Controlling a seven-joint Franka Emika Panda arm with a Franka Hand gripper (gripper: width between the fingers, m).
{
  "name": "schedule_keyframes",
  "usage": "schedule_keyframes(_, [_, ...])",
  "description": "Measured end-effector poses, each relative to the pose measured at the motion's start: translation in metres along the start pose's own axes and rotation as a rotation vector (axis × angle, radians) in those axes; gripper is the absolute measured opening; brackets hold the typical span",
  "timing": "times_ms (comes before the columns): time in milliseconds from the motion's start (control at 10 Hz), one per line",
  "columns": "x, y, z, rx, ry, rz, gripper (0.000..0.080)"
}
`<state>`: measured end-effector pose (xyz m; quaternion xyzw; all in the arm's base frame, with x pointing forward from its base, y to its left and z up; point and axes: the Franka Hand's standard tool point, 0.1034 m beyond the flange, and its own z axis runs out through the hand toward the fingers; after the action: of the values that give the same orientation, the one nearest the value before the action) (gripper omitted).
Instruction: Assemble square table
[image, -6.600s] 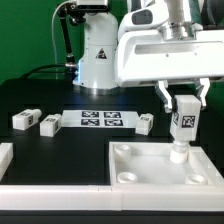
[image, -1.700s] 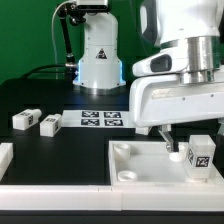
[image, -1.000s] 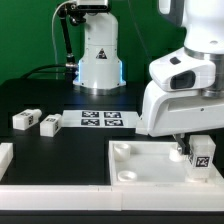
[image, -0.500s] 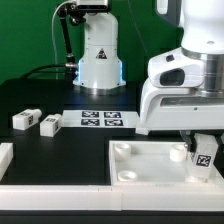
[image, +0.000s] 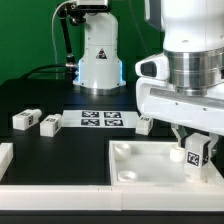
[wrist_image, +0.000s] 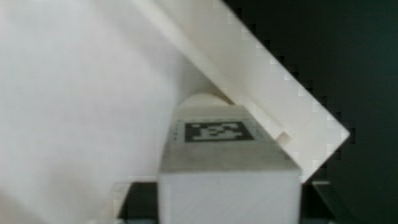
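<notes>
In the exterior view, the gripper (image: 194, 146) has its fingers closed partway onto a tag-marked leg block (image: 194, 154) standing at the corner socket of the square tabletop (image: 118, 160) on that view's right. The leg seems to lean a little, so it should be kept upright and centred while it is turned in. In the wrist view, the leg sits squarely between the fingers at the slab's corner rim. Since a second ago, the fingers have stayed about as wide apart, the wrist has swung round, and a loose leg (image: 145, 123) beside the marker board (image: 100, 118) shows again.
</notes>
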<state>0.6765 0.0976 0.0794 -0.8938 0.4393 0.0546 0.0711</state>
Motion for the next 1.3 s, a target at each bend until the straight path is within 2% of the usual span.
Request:
schedule_keyframes(200, [0.0, -0.003, 0.0, 0.032, -0.019, 0.22, 0.0294])
schedule_keyframes(500, [-0.002, -0.003, 0.001, 0.033, -0.022, 0.417, 0.0294])
schedule_keyframes(700, [-0.001, -0.002, 0.001, 0.061, -0.009, 0.489, 0.0294])
schedule_keyframes(800, [-0.001, -0.002, 0.001, 0.061, -0.01, 0.457, 0.0294])
schedule_keyframes(900, [0.0, -0.003, 0.0, 0.054, 0.003, 0.366, 0.0368])
schedule_keyframes(1000, [0.001, -0.007, -0.003, 0.044, 0.026, 0.172, 0.0543])
schedule_keyframes(1100, [-0.003, -0.009, -0.005, 0.017, 0.046, 0.026, 0.0543])
schedule_keyframes(1200, [-0.008, -0.012, -0.006, -0.001, 0.057, -0.059, 0.0632])
schedule_keyframes(1300, [-0.005, -0.01, -0.005, -0.001, 0.058, -0.138, 0.0644])
